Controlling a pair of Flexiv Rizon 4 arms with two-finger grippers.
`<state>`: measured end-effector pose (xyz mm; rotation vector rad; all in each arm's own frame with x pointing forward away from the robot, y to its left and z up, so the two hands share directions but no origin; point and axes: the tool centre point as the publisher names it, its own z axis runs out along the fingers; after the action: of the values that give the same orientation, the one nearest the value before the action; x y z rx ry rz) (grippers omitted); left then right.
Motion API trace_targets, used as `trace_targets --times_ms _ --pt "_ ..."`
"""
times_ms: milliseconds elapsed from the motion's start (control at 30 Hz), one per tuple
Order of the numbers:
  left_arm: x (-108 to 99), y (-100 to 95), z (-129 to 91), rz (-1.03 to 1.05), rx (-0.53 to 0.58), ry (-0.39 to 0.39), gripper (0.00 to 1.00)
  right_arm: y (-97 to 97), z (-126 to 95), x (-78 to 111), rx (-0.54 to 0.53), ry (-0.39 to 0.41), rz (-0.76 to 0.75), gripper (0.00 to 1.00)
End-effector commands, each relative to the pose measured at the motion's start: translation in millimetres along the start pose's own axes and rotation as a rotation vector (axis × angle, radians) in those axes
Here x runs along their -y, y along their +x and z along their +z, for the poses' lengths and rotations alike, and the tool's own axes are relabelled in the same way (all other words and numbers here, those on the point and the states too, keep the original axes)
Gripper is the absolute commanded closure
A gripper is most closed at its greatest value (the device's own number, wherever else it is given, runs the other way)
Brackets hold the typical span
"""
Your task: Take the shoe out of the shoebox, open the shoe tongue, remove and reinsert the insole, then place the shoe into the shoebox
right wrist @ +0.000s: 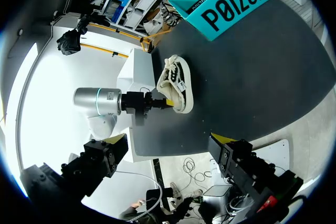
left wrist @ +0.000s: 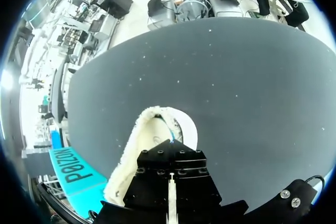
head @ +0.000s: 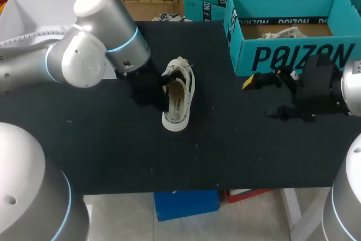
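Black table [head: 225, 139], white canvas shoe [head: 179, 97] upright on its sole. Jaws on your left arm [head: 96, 43]: shut; on right arm [head: 321, 86]: apart. Risk: unpinned shoe skids if pushed.

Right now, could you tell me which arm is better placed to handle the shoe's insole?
Left, I'd judge: the left tool is at the shoe mid-table, while the right tool hangs open by the shoebox, apart from the shoe.

A: so where's the shoe [head: 179, 97] sitting?
B: middle of the table [head: 113, 150], left gripper [head: 164, 88] right at its 9 o'clock; shoebox [head: 293, 55] at its 2, right gripper [head: 251, 81] just before that box.
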<state>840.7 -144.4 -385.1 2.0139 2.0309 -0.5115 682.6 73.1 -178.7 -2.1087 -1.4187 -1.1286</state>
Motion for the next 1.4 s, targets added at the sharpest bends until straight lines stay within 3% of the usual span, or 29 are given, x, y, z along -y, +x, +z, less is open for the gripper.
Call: trace_targets --times_ms 33,233,500,1033,1400 --pt "2.7 0.4 -17.6 0.009 -0.026 -0.002 1.0 0.1 -0.4 0.0 0.0 0.0 0.0 0.0" --pt "-5.6 -5.8 -21.1 -0.001 -0.04 -0.018 1.0 0.1 -0.4 0.0 0.0 0.0 0.0 0.0" --pt "-8.5 -15.7 -7.1 0.042 -0.085 -0.061 1.0 0.1 -0.4 0.0 0.0 0.0 0.0 0.0" --pt "-20.4 -1.3 18.7 0.031 -0.158 -0.076 1.0 0.1 -0.4 0.0 0.0 0.0 0.0 0.0" --pt "-21.4 -1.5 39.6 0.057 -0.202 -0.066 1.0 0.1 -0.4 0.0 0.0 0.0 0.0 0.0"
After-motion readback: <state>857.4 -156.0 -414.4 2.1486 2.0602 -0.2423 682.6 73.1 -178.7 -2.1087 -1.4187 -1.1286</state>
